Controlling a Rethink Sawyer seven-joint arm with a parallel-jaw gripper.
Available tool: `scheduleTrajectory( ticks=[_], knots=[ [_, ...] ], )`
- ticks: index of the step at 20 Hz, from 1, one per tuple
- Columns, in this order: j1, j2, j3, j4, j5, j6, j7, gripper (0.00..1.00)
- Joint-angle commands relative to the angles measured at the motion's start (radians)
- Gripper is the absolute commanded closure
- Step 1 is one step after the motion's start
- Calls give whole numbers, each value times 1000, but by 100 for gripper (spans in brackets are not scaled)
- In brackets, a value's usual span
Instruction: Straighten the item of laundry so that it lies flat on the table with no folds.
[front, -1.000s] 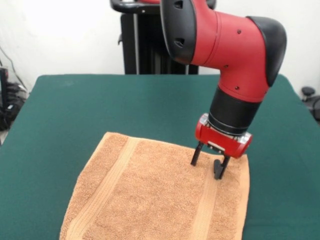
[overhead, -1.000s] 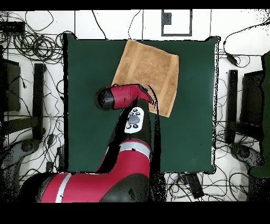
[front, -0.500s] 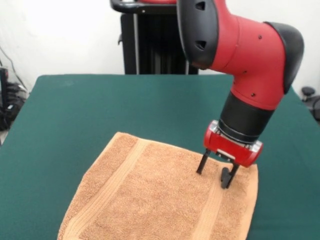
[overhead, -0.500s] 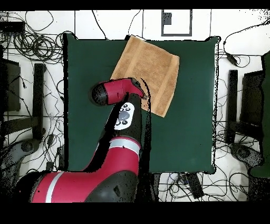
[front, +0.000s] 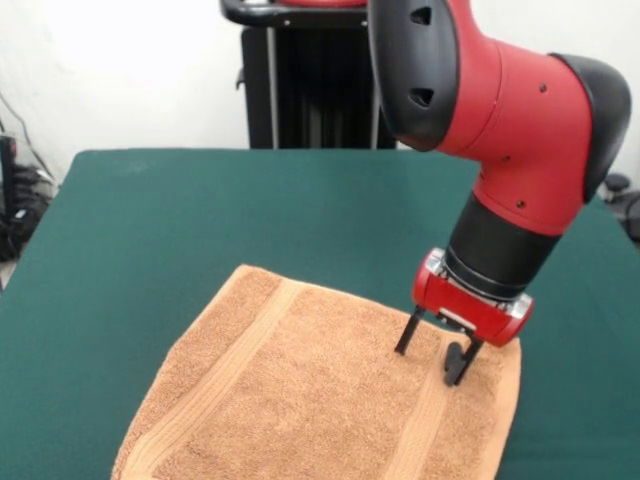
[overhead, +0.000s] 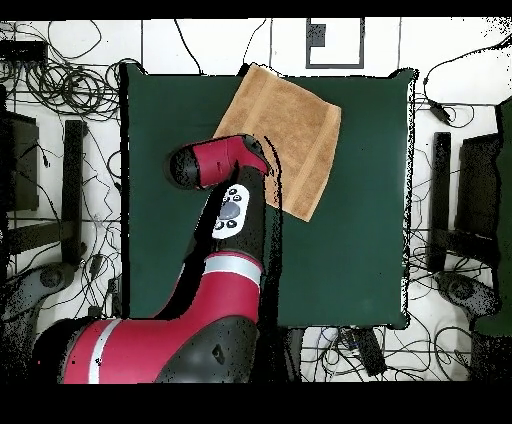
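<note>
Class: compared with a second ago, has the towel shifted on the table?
Yes. In the front view the towel has slid rightward across the table, its far corner turning with the gripper.

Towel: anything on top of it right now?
Only the gripper, open, with its tips down on the towel near the far right corner. The rest of the towel's top is bare. The table under it is hidden.

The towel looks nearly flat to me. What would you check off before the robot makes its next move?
1. Towel free of folds: ok where visible; its near edge is cut off in the front view.
2. Towel fully on the table: cannot tell; overhead, one corner sits at the table's edge.
3. Gripper fingers apart: ok.
4. Fingertips on the towel's corner area: ok.
5. Cloth pinched between the fingers: no.
</note>
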Motion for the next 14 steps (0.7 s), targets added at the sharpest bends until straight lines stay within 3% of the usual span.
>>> scheduleTrajectory(
  ticks=[1,7,14],
  knots=[
    [-34,44,132,-28,18,-6,-13,0],
    [-78,40,236,32,40,-27,-69,0],
    [-9,-5,198,150,67,-13,107,0]
  ],
)
